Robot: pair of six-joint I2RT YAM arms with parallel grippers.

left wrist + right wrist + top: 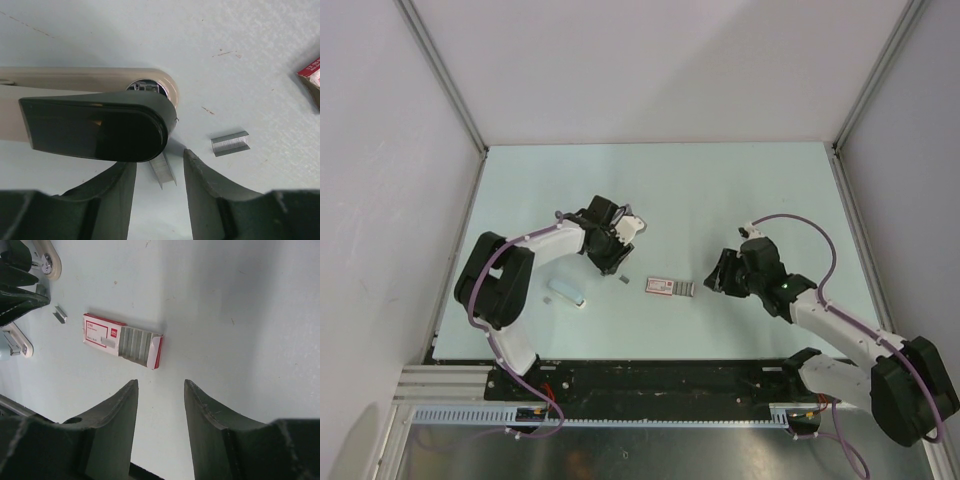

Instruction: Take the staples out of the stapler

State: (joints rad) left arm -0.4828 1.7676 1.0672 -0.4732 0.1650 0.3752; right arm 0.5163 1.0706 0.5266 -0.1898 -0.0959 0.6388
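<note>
Silver staple strip lies between the low-reaching left arm's parted jaws; right arm's jaws parted too.

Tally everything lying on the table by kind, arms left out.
staplers: 2
loose staple strips: 3
staple box: 1
Total: 6

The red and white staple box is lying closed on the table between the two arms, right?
No, the staple box is open, not closed: the right wrist view shows its tray slid out with staples inside. The rest is right.
</note>
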